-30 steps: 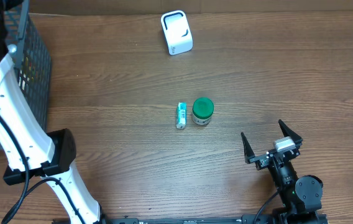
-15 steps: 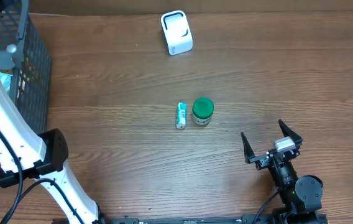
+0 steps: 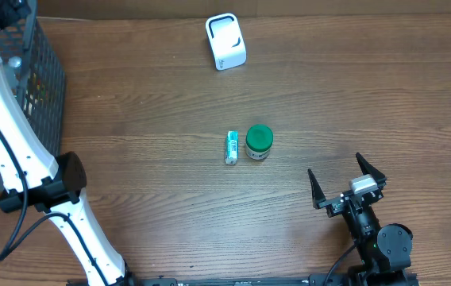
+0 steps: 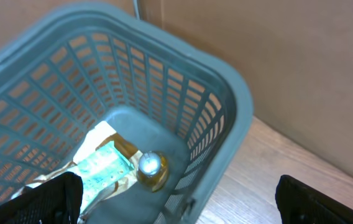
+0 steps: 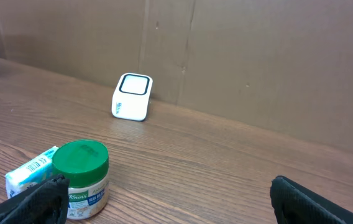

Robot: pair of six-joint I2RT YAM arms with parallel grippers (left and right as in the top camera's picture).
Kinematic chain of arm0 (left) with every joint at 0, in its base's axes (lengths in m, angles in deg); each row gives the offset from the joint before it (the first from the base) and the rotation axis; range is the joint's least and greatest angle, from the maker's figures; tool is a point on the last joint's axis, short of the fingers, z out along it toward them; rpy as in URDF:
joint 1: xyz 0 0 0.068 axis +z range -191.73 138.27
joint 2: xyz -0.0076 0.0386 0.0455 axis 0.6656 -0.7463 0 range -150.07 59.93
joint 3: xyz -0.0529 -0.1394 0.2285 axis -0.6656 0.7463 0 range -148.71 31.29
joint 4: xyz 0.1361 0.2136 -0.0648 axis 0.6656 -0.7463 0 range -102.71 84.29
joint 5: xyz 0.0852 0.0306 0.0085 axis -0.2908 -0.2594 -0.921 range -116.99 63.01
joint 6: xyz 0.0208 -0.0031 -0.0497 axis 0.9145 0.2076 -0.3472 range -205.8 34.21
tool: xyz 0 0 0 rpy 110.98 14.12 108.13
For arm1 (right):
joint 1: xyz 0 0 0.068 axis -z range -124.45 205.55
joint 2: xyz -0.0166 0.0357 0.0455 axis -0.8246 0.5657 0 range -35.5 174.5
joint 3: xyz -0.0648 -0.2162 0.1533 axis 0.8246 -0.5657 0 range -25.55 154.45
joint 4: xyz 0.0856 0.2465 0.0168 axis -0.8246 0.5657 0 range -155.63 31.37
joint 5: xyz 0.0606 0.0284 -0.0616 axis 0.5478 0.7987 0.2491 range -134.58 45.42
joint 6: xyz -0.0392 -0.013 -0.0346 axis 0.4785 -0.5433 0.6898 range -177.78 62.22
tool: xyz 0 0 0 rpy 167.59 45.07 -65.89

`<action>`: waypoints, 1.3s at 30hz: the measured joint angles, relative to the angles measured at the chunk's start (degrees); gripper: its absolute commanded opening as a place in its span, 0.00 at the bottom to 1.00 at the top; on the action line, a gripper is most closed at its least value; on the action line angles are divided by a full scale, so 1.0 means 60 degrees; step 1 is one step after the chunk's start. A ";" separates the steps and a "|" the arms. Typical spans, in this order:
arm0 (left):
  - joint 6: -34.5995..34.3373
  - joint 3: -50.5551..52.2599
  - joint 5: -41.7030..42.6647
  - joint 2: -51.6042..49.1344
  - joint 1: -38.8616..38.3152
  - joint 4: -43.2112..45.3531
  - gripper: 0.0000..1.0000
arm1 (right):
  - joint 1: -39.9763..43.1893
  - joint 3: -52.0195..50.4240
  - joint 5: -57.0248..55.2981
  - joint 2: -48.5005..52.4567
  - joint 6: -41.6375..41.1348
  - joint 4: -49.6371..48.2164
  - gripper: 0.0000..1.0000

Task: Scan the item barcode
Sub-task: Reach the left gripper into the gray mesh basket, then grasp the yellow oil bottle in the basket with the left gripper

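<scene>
over the basket (image 4: 240, 98), wide-spread left hand (image 4: 186, 200)

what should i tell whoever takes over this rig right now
Left gripper: open, empty, above the basket, which holds a packet and a capped bottle.
Right gripper: open, empty, at the table near edge.
Jar and small box: side by side mid-table. Scanner: far edge.
Done: nothing held or at the scanner.
To do: pick an item, show its barcode to the scanner.
</scene>
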 measured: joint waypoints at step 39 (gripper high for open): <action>0.3213 0.4051 0.3439 -0.1563 0.1872 0.2237 0.77 | 0.0004 0.0000 0.0004 0.0000 0.0004 0.0000 1.00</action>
